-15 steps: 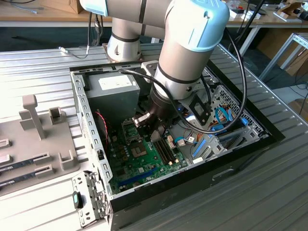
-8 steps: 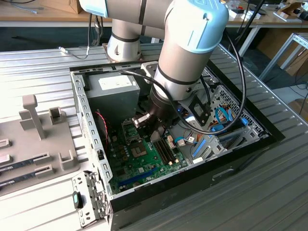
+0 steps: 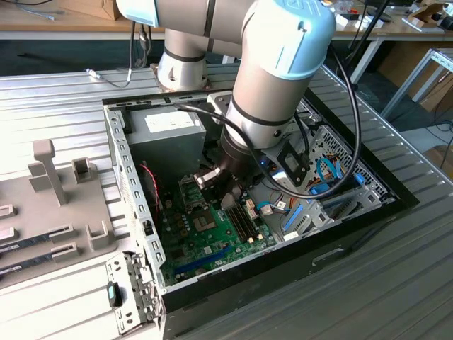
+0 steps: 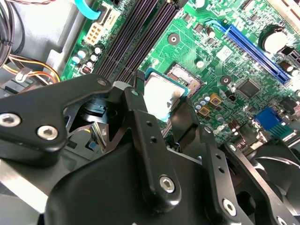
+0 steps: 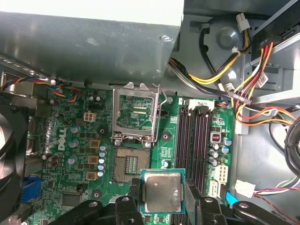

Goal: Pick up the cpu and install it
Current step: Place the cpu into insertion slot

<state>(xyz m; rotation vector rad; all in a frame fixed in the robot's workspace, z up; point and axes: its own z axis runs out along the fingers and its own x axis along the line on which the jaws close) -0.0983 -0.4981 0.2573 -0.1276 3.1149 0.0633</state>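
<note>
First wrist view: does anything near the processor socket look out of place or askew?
Nothing looks damaged. The small square cpu with silvery top and green edge sits in the black end effector, offset beside the open square socket rather than in it. The socket's metal frame is swung open.

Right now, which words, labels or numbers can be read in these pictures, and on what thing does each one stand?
Motherboard: one large white maker's mark beside the capacitors, left unquoted here.
Motherboard, small white print: too small to read.
Cpu, held in the gripper: no readable marking on its metal top.
Power supply, its label: too blurred to read.
</note>
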